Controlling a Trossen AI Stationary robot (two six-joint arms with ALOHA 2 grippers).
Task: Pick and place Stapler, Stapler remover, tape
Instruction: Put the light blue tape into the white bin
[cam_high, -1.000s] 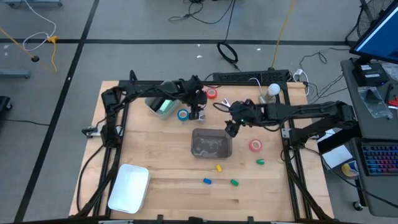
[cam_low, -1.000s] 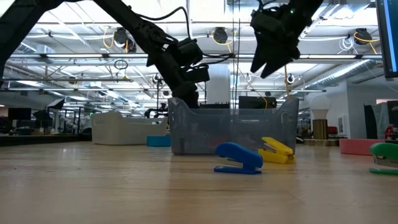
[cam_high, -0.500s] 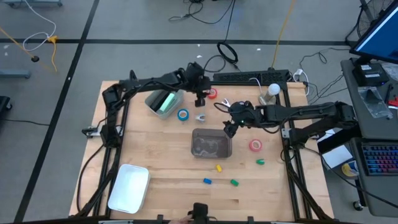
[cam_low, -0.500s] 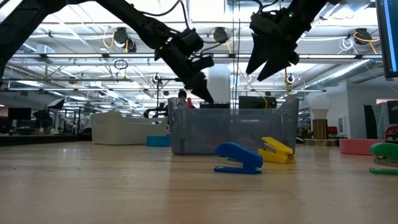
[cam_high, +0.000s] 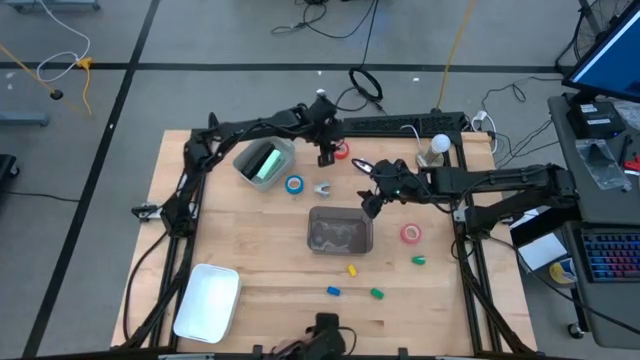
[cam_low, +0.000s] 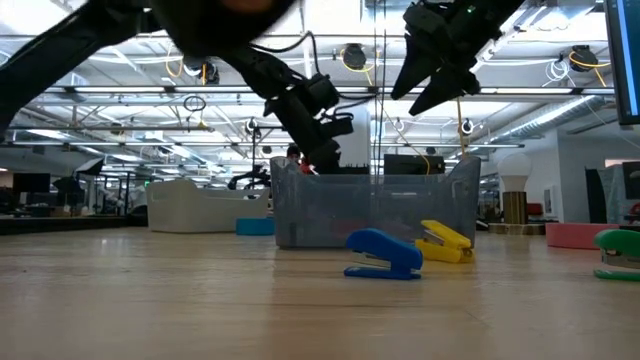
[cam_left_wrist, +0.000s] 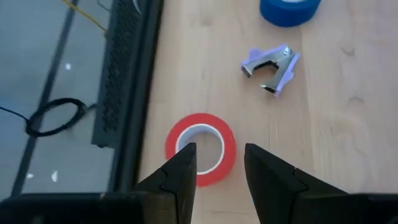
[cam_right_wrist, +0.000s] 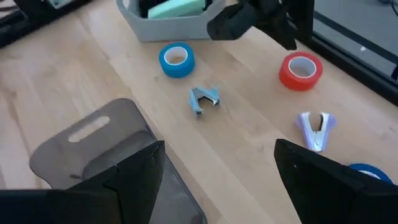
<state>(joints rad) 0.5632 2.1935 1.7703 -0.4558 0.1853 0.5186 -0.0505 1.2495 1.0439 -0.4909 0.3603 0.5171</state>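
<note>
- Where the pale wooden tabletop (cam_high: 260, 270) meets a grey floor marked with dark tape lines, black cables lie beyond its far edge.
- The left gripper (cam_left_wrist: 214, 163) hovers above a red ring-shaped tape roll (cam_left_wrist: 200, 149) near the far edge, fingers parted, nothing between them.
- Just beside it lie a small lilac staple remover (cam_left_wrist: 271, 65) and a blue tape roll (cam_high: 294, 184).
- The right gripper (cam_high: 369, 204) hangs spread wide and empty above the far right corner of a clear grey plastic bin (cam_high: 340, 230) at mid-table.
- A pink-red tape roll (cam_high: 411, 234) lies to the bin's right.
- Small blue (cam_low: 383, 254), yellow (cam_low: 443, 241) and green (cam_high: 377, 293) staplers sit on the near boards.
- A white tray (cam_high: 207, 301) rests at the near left corner.
- Beyond the table, ceiling trusses and lamps fill a large workshop.
</note>
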